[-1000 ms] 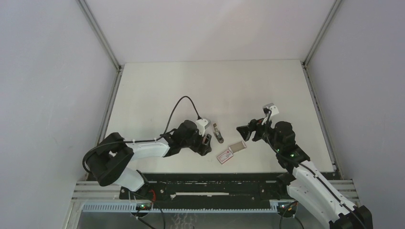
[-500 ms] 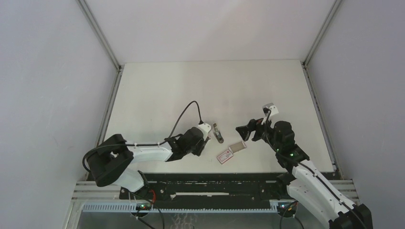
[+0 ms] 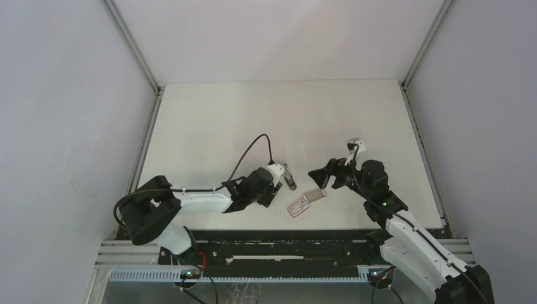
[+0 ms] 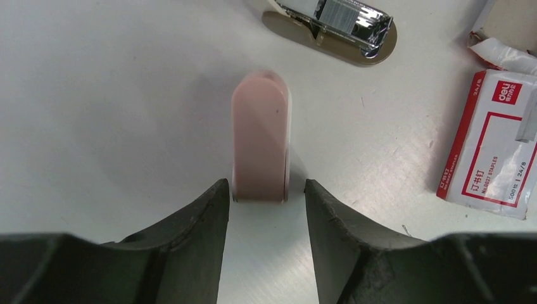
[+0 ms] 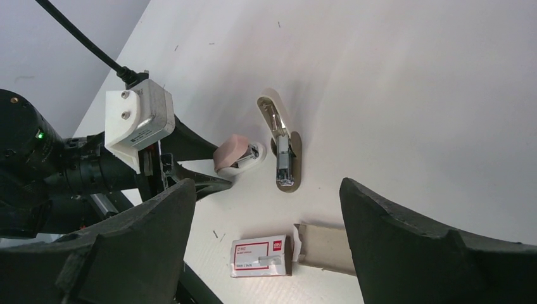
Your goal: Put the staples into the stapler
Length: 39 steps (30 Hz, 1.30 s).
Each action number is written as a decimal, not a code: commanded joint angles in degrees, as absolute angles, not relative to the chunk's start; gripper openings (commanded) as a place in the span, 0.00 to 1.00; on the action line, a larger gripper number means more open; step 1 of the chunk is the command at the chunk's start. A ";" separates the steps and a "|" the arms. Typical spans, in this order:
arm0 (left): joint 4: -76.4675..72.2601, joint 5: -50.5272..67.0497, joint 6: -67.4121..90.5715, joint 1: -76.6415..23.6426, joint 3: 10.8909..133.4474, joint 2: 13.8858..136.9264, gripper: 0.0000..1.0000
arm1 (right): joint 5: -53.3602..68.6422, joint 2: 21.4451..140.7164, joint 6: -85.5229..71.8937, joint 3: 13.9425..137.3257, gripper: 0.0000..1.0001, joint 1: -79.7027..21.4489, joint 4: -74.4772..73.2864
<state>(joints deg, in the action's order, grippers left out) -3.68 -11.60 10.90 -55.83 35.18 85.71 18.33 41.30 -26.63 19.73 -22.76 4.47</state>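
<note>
On the white table [image 3: 209, 120], walls [image 3: 285, 38] are hemming three edges, open surface beyond. My left gripper [image 4: 266, 190] is sitting part-open, right gripper [image 5: 267, 185] wide.

White table [image 3: 209, 126]: pink rounded piece [image 4: 261, 136] just ahead of left gripper [image 4: 266, 190]; stapler [image 4: 335, 28] beyond; red-labelled staple box [image 4: 491, 142] to gripper's right.
</note>
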 commanded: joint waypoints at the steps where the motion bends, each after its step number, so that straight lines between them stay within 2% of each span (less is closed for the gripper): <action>1: -4.92 -11.02 8.98 -56.16 38.56 86.71 0.52 | 18.46 40.30 -28.94 18.96 0.83 -22.34 7.60; 6: -5.01 -10.48 8.79 -56.16 39.00 87.50 0.50 | 20.89 40.19 -28.55 19.00 0.83 -22.31 7.76; 10: -5.41 -9.90 8.78 -56.16 39.31 87.76 0.42 | 21.30 40.14 -28.11 19.01 0.83 -22.26 7.31; 12: -5.54 -9.09 8.69 -56.16 39.81 88.08 0.34 | 21.35 40.32 -29.09 19.02 0.83 -22.26 6.91; 17: -6.19 -9.54 9.31 -56.16 39.19 86.69 0.02 | 16.23 38.67 -39.28 19.11 0.84 -22.15 0.46; 18: -6.78 -9.72 9.58 -56.16 38.67 85.66 0.00 | 16.90 38.03 -41.72 18.22 0.84 -22.11 0.78; 21: -9.54 -8.34 10.49 -56.16 36.01 80.53 0.00 | 21.58 36.19 -49.45 12.84 0.86 -22.30 8.21; 26: -15.29 -2.23 12.85 -56.16 31.56 73.52 0.00 | 21.75 37.24 -56.81 7.48 1.00 -25.83 18.44; 36: -17.15 4.99 14.06 -56.16 29.90 70.04 0.00 | 18.18 50.58 -58.18 12.32 1.00 -37.23 29.73; 39: -17.33 5.92 14.07 -56.32 29.44 69.35 0.00 | 15.68 52.68 -57.70 14.36 1.00 -39.40 29.12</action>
